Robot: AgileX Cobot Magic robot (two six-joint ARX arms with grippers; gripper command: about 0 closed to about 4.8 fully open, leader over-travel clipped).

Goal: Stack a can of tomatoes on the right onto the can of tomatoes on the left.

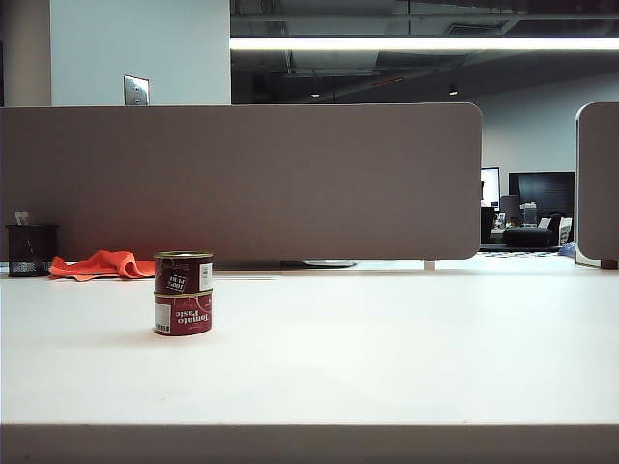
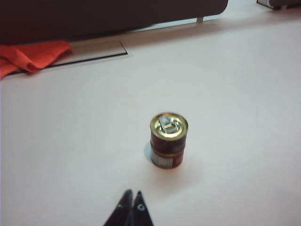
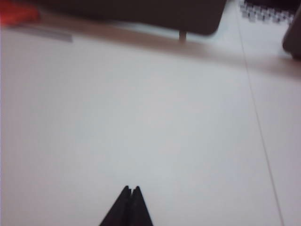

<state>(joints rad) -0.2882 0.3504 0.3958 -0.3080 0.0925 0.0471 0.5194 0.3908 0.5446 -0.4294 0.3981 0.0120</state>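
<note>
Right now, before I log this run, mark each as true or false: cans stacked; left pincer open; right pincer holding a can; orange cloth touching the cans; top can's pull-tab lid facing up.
1. One tomato can sits on the other. True: the upper can rests on the lower can on the table.
2. The left pincer is open. False: the left pincer is shut, short of the stack.
3. The right pincer holds a can. False: the right pincer is shut on nothing, over bare table.
4. The orange cloth touches the cans. False: the orange cloth lies apart, behind them by the divider.
5. The upper can's pull-tab lid faces up. True.
</note>
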